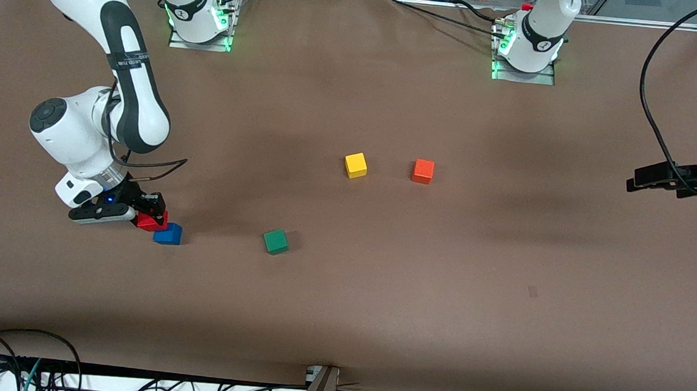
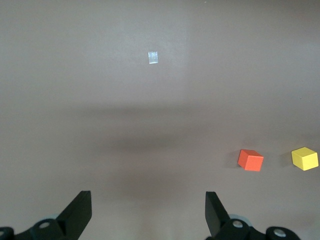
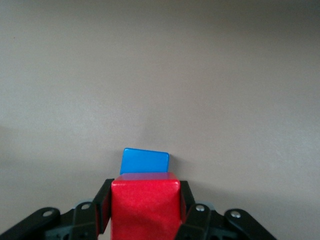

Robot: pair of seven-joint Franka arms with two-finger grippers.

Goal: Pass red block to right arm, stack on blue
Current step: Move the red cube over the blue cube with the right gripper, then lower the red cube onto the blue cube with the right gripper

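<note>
The right gripper (image 1: 149,213), clamped on the red block (image 1: 151,221), hangs just beside the blue cube (image 1: 168,233) ready for stacking, while the left gripper (image 2: 148,210) waits empty, fingers wide, at its own end of the table (image 1: 378,296).

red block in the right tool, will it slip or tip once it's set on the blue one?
Probably rigid: the red block keeps flat faces and sharp edges between the right tool's fingers. Its glossy skin could slip under a light grip. Flat-sided, it shouldn't roll, but the blue block is no wider, so an off-centre drop could tip it. The left tool waits open.
</note>
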